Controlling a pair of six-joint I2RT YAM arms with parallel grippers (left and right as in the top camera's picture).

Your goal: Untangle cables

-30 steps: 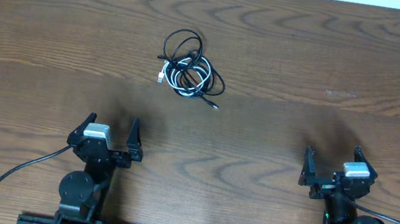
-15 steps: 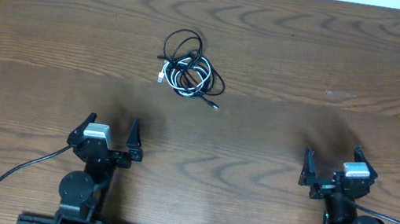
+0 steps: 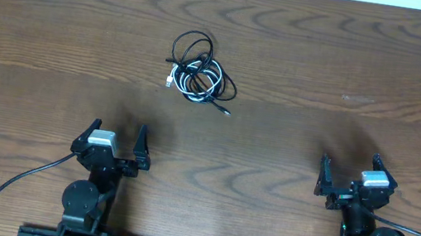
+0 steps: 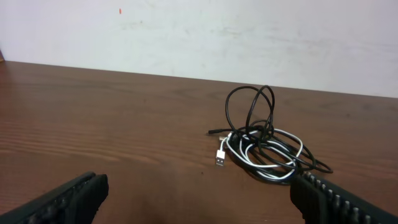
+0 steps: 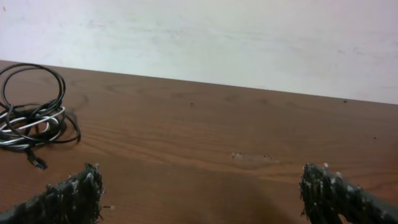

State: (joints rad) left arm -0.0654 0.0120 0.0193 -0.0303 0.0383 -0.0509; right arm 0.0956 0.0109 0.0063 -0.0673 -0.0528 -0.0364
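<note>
The cables [image 3: 198,74] lie tangled on the wooden table, left of centre toward the far side: a thin black cord looped around a shorter white cord. The left wrist view shows the same tangle of cables [image 4: 264,146] ahead and to the right, the white cord's plug end [image 4: 221,158] pointing toward me. The right wrist view has the cables [image 5: 31,118] at its far left edge. My left gripper [image 3: 116,138] stands open near the front edge, well short of the tangle. My right gripper [image 3: 348,174] stands open at the front right, far from it. Both hold nothing.
Black wires [image 3: 12,185] run from the grippers, curving outward toward the front. The table [image 3: 328,60] meets a pale wall at the far side. A faint pale scuff [image 3: 357,98] marks the wood at the right.
</note>
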